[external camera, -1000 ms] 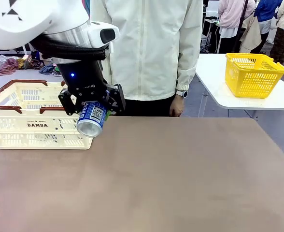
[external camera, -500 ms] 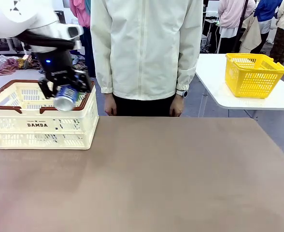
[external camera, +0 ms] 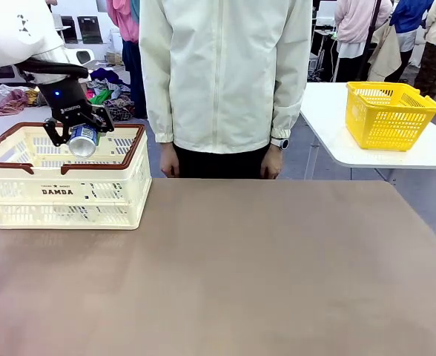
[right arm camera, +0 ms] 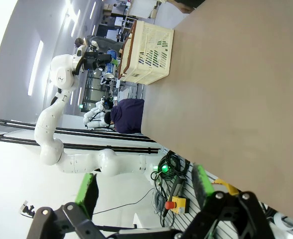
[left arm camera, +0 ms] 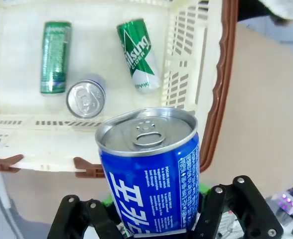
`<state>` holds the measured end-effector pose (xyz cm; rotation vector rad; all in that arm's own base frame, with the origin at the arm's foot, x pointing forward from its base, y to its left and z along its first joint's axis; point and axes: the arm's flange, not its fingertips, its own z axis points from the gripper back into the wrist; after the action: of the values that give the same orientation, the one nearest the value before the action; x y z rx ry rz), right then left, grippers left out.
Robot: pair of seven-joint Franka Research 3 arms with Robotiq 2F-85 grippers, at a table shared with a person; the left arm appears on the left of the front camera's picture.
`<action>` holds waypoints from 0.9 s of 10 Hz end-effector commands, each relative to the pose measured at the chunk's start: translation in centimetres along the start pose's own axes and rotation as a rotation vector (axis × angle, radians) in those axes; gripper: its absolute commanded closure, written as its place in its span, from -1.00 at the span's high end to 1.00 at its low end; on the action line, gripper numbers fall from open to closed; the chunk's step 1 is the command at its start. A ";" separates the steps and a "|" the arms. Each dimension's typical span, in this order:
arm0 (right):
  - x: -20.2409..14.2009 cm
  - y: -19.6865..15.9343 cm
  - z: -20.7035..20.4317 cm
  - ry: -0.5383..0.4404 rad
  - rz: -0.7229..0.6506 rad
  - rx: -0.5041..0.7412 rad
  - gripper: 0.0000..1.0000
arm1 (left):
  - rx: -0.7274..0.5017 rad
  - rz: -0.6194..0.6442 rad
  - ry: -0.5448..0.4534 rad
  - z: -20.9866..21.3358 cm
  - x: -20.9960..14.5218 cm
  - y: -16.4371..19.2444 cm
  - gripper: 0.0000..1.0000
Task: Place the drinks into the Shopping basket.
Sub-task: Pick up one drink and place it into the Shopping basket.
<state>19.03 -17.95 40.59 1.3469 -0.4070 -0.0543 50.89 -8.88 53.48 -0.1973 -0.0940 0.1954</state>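
Note:
My left gripper (external camera: pixel 79 132) is shut on the blue can (external camera: pixel 83 141) and holds it above the Shopping basket (external camera: pixel 62 191), over the basket's middle. In the left wrist view the blue can (left arm camera: pixel 149 169) stands between my black fingers (left arm camera: pixel 81 219), silver top toward the camera. Below it, on the basket floor (left arm camera: pixel 22 104), lie a green can (left arm camera: pixel 56 57) and a green-and-white can (left arm camera: pixel 139 54). A third can (left arm camera: pixel 85 98) shows its silver end. My right gripper (right arm camera: pixel 144 191) is open, off the table's edge, holding nothing.
A person in a cream jacket (external camera: pixel 225 74) stands at the far edge of the brown table (external camera: pixel 262 267), hands down. A yellow mesh basket (external camera: pixel 388 113) sits on a white table at the back right. The basket's brown rim (left arm camera: pixel 214 99) runs beside the table.
My left arm has carried the blue can left and away from me, from beside the basket's right front corner to above its inside. The right gripper has stayed open.

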 end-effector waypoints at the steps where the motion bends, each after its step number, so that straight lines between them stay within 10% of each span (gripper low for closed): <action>1: 0.3 0.6 0.0 -0.012 -0.003 0.013 1.00 | 0.012 -0.089 -0.016 0.0 -1.4 -0.4 -1.00; 9: 0.3 0.6 0.0 -0.012 -0.003 0.013 1.00 | 0.048 -0.180 -0.005 -5.2 8.8 -0.2 -1.00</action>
<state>19.03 -17.95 40.60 1.3467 -0.4070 -0.0541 60.18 -8.41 47.75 -0.1352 -0.0881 0.0555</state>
